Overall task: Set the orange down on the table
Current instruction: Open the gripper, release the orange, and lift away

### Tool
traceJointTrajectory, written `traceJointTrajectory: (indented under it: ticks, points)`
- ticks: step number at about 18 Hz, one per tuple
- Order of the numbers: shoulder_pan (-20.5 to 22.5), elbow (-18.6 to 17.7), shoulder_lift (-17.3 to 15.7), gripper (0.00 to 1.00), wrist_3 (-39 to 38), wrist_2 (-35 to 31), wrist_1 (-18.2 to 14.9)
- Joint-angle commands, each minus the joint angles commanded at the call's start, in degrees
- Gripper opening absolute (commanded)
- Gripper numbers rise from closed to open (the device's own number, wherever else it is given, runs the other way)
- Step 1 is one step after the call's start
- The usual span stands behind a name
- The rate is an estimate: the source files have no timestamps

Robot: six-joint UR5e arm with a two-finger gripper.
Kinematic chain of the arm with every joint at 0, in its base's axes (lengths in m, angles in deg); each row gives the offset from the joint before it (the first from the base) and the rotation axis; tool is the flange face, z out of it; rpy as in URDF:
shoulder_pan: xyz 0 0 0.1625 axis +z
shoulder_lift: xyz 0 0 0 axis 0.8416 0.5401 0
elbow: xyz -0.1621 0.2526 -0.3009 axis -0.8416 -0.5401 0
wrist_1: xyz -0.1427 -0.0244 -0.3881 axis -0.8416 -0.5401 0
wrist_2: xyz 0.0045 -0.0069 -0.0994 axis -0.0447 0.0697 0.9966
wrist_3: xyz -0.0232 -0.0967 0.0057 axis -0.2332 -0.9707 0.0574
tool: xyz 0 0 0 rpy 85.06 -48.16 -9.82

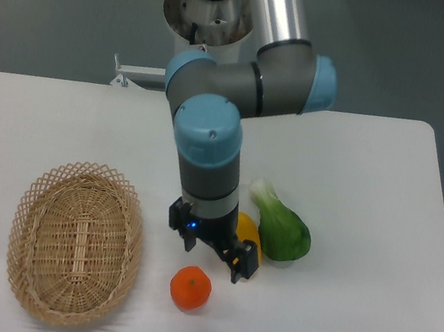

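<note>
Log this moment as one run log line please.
phase: release | small round orange fruit: on white table, beside wicker basket | gripper: open, above, clear of fruit

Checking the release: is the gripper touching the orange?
Apart. The camera view shows white table between the gripper and the orange.

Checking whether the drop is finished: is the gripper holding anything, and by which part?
Nothing is held. The gripper is open and apart from the orange, which sits on the table.
</note>
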Motion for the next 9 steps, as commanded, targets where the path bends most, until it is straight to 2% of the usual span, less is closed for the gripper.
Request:
traceJointTrajectory:
  ticks: [3,9]
  points:
    - [1.24,1.67,-1.06,1.0,3.16,0.27,-4.23]
    - [3.34,1.77,-3.08,1.0,7.12,1.67,-6.08]
